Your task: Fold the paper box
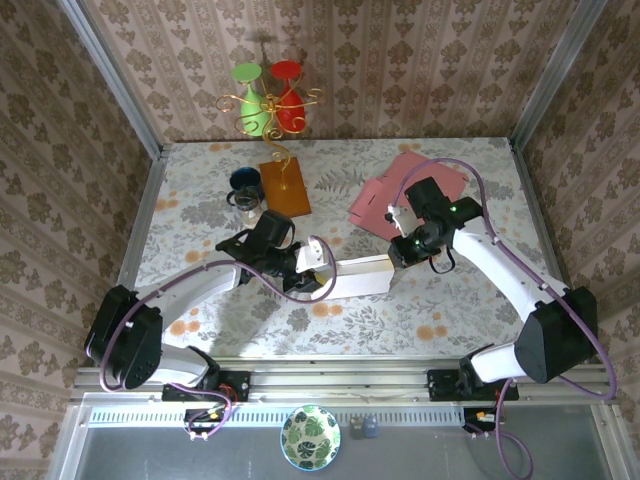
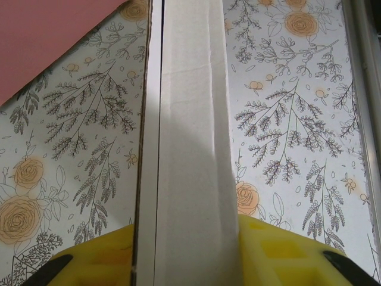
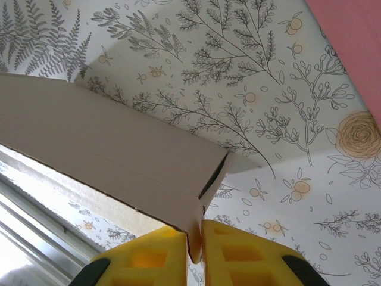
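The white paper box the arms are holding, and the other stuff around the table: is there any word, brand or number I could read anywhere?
None that can be read. The paper box is plain white, and the pink sheets, orange board and leaf-patterned bowl show no lettering. The dark cup is too small to tell.

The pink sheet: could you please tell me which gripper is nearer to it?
Right. The right gripper pinches the white box beside the pink sheet; the left gripper holds the box's other end, farther off.
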Tool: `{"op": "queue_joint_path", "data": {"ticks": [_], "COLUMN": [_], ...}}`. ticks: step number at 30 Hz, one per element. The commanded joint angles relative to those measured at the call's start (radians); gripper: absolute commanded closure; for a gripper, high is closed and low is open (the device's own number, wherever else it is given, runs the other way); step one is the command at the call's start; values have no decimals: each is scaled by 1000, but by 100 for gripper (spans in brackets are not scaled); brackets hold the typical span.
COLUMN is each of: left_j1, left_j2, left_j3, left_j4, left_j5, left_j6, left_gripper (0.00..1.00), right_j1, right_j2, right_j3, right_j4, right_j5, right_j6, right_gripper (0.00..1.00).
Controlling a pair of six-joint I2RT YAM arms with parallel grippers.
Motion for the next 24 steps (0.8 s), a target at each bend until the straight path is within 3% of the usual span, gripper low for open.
{"op": "queue_joint_path", "data": {"ticks": [1, 8, 14, 24], "left_j1": [6, 7, 7, 7], "left_j2": [16, 17, 15, 12], "left_j3": [2, 3, 3, 3], "left_j4": [-14, -13, -15, -16], "left_j5": [29, 32, 34, 36], "left_j6": [11, 7, 1, 0], "left_gripper": [67, 68, 68, 68], "right_j1": [8, 21, 29, 34], "right_j2": [4, -6, -6, -6], "right_j3": [11, 11, 23, 27], "right_j4": [13, 27, 17, 19], "right_j5": [43, 67, 82, 87], "right_j6": [7, 21, 33, 39], "right_gripper": [83, 92, 84, 91]}}
